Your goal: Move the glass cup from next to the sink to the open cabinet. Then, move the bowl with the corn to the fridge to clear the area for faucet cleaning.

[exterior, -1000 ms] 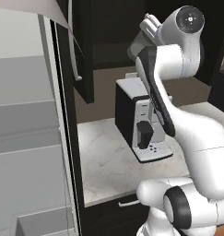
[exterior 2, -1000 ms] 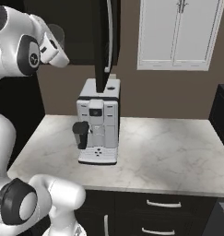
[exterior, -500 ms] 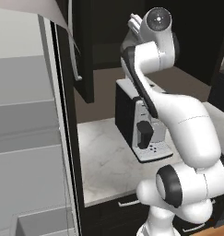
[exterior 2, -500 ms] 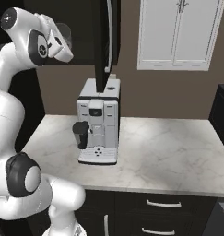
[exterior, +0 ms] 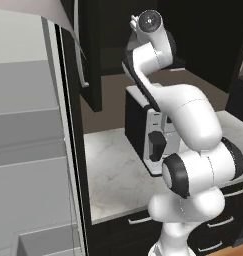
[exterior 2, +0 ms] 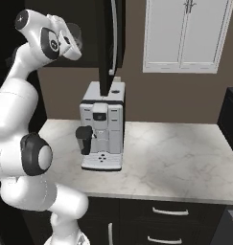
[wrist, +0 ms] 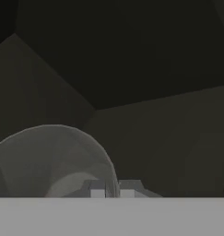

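Here your gripper (wrist: 112, 189) pinches the rim of the glass cup (wrist: 53, 161), one fingertip on each side of the wall, and it rides tipped well over into the dark cabinet (wrist: 132, 60). The hand view gives you that grip and the cabinet's corner; the right base view shows the cup (exterior 2: 75, 34) raised high above the coffee machine (exterior 2: 102, 125) on the desk (exterior 2: 175, 158).
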Controlling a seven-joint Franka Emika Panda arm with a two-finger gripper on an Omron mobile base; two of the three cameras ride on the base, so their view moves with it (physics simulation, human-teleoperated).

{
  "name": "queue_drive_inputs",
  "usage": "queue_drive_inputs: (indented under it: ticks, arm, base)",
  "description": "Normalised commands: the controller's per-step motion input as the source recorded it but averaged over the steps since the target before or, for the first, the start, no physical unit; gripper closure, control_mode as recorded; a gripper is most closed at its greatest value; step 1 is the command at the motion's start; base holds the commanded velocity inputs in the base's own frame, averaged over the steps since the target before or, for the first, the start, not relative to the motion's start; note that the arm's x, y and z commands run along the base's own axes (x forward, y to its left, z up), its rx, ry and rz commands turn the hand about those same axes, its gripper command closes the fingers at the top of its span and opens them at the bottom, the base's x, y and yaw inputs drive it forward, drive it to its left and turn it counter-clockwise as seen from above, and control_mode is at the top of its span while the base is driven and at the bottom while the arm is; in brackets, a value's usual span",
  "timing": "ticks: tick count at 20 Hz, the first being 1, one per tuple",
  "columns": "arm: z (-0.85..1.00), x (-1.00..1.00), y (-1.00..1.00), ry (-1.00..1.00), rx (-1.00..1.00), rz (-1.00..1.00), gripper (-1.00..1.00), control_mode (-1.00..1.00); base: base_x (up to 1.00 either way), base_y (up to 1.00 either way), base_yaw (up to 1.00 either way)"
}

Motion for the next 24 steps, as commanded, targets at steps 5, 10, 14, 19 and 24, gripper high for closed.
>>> queue_drive_inputs:
  ticks: [5, 10, 14, 19, 24]
  arm:
    - [-0.36, 0.55, 0.0, 0.16, -0.01, -0.03, 1.0, -1.0]
    - [-0.26, 0.5, 0.0, 0.15, 0.0, -0.01, 1.0, -1.0]
    - [-0.03, 0.18, 0.0, 0.0, -0.01, -0.01, -1.0, -1.0]
    - [0.01, 0.0, 0.0, -0.15, 0.0, -0.02, -1.0, -1.0]
    - [0.12, -0.69, 0.0, -0.29, 0.0, 0.0, -1.0, -1.0]
  base:
    - [0.0, 0.0, 0.0]
    - [0.0, 0.0, 0.0]
    - [0.0, 0.0, 0.0]
    - [0.0, 0.0, 0.0]
    - [0.0, 0.0, 0.0]
